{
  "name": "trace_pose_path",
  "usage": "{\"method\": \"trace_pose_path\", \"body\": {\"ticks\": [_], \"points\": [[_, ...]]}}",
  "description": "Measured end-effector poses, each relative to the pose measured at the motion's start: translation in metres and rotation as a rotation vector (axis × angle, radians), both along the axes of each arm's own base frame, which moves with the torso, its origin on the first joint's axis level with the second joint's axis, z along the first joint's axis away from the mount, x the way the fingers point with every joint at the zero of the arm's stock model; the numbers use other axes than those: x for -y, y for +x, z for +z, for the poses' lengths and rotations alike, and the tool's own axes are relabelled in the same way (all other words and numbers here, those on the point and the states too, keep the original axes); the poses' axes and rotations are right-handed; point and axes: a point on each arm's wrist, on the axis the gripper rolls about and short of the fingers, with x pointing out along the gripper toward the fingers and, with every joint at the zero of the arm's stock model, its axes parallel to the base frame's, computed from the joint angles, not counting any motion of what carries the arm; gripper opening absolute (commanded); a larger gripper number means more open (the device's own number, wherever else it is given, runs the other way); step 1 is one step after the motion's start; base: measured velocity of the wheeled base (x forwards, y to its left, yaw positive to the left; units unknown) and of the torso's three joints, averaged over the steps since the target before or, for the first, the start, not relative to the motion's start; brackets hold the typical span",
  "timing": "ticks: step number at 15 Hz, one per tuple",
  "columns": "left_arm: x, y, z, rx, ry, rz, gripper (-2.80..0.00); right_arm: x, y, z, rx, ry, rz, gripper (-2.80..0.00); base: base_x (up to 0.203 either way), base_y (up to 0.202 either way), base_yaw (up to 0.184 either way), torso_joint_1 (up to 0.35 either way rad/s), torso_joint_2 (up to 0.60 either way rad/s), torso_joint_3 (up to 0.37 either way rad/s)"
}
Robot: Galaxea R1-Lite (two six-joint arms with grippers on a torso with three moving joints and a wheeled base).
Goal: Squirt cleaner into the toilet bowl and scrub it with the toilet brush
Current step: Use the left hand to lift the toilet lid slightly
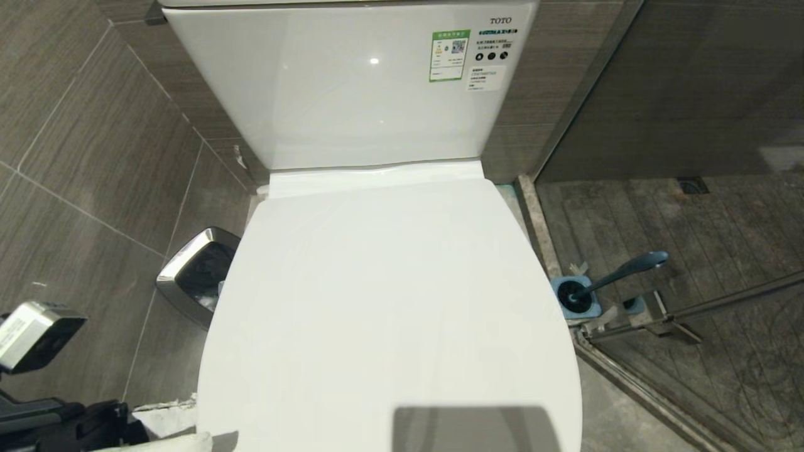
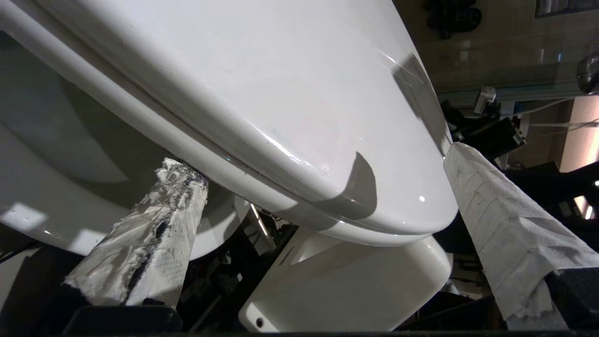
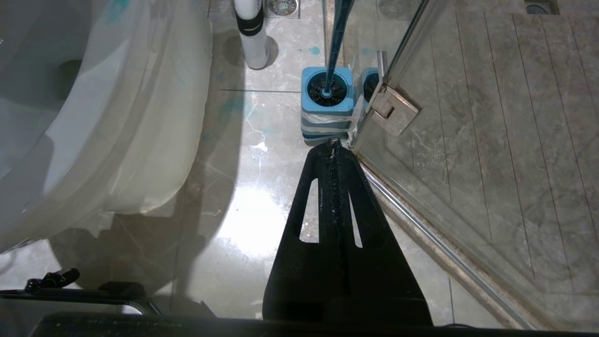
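Note:
The white toilet's lid [image 1: 389,301] and seat are partly raised, so the toilet bowl's inside is in view. Its outer ceramic [image 2: 61,154] also shows under the seat. My left gripper [image 2: 318,161] is open at the lid's front left edge. Its paper-wrapped fingers [image 2: 154,234] stand on either side of the rim, with the lid and seat edge between them. The toilet brush [image 1: 622,270] stands in its blue holder [image 1: 581,301] on the floor to the toilet's right. My right gripper [image 3: 333,142] hangs shut just above the floor, close to that holder [image 3: 326,112]. The cleaner is out of view.
A silver-rimmed waste bin [image 1: 198,276] sits on the floor left of the toilet, against the tiled wall. The tank [image 1: 377,81] rises behind the lid. A glass shower door with a metal hinge [image 1: 659,314] runs along the right, right beside the brush holder.

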Motion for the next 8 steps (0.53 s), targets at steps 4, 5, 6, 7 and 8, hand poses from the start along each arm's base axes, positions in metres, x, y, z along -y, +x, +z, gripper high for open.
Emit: {"method": "trace_pose_path", "body": {"ticks": [4, 5, 6, 7, 8], "points": [[0.0002, -0.0016, 0.0061, -0.004, -0.019, 0.003, 0.00, 0.0000, 0.0000, 0.0000, 0.000, -0.001, 0.000, -2.80, 0.000, 0.000, 0.000, 0.000, 0.00, 0.000], [0.0001, -0.0026, 0.0066, 0.001, -0.019, 0.003, 0.00, 0.0000, 0.0000, 0.0000, 0.000, -0.001, 0.000, -2.80, 0.000, 0.000, 0.000, 0.000, 0.00, 0.000], [0.0001, -0.0035, 0.0066, 0.001, -0.020, 0.004, 0.00, 0.0000, 0.0000, 0.0000, 0.000, 0.000, 0.000, -2.80, 0.000, 0.000, 0.000, 0.000, 0.00, 0.000], [0.0000, -0.0042, 0.0068, -0.003, -0.024, 0.005, 0.00, 0.0000, 0.0000, 0.0000, 0.000, 0.000, 0.000, -2.80, 0.000, 0.000, 0.000, 0.000, 0.00, 0.000], [0.0000, -0.0048, 0.0072, -0.009, -0.028, 0.006, 0.00, 0.0000, 0.0000, 0.0000, 0.000, 0.000, 0.000, -2.80, 0.000, 0.000, 0.000, 0.000, 0.00, 0.000]]}}
